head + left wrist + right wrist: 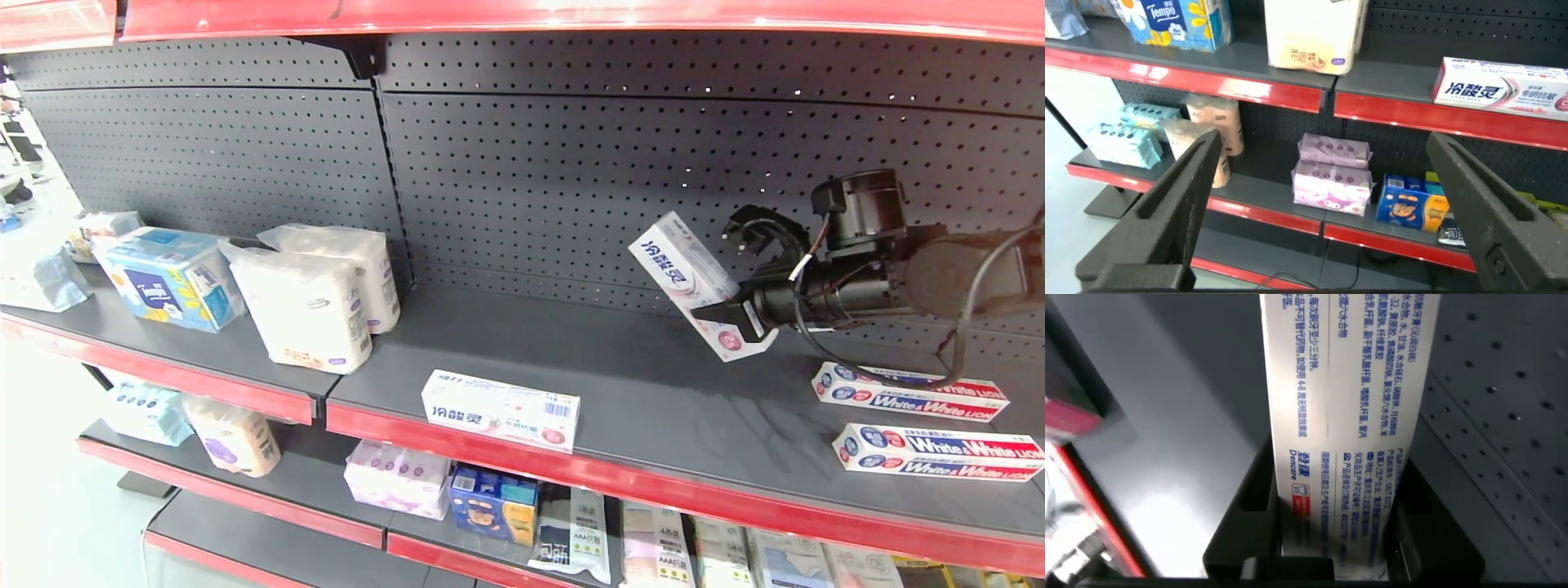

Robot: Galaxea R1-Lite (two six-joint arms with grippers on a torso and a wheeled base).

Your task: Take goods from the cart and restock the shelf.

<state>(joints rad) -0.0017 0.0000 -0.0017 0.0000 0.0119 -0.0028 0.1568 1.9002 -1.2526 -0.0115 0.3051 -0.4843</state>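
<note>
Your right gripper clamps a white cardboard toothpaste box
It's tilted above the dark grey metal shelf, 2 o'clock from a matching box; your left gripper gapes wide, empty

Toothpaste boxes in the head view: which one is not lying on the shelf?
The white-pink box tilted in the right gripper, above the shelf; its twin at the front edge and both blue-red boxes lie flat.
</note>
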